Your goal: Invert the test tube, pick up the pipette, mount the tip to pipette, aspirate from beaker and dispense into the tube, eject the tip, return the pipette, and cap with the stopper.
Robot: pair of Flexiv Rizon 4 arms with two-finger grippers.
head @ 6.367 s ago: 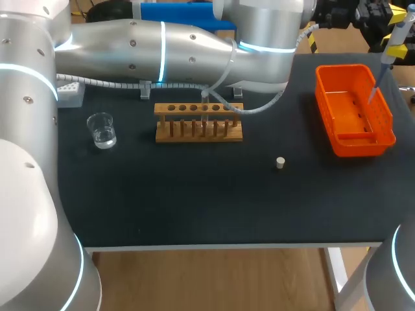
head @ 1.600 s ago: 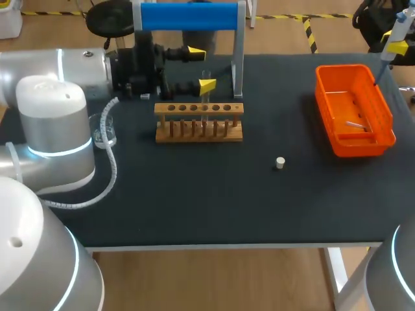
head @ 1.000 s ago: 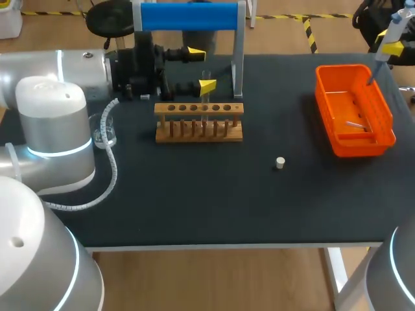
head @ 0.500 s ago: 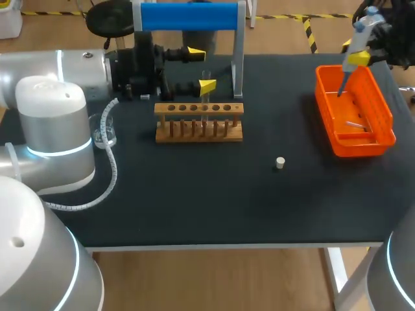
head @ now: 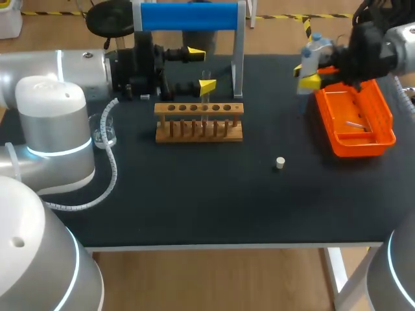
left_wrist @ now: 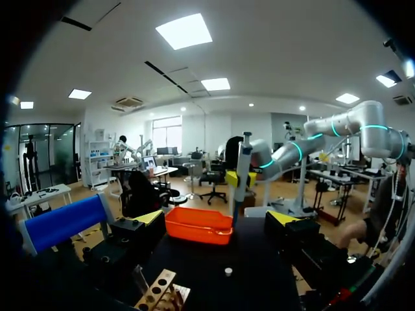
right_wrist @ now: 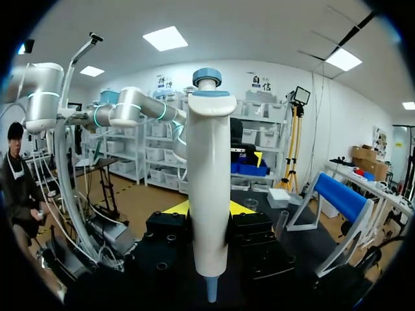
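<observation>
**Pipette to be returned to its stand**

The right gripper [head: 306, 74] is clamped on the pipette [head: 312, 53] at upper right, just left of the orange bin [head: 363, 148]. The left gripper [head: 201, 68] is spread wide and empty at upper centre, behind the rack [head: 198, 109]. The pipette should be carried high and steady, clear of the rack, towards the blue-topped stand [head: 188, 16], judged to be its home.

No lettering, number or label can be read on anything that stands on the black table [head: 194, 207].
</observation>
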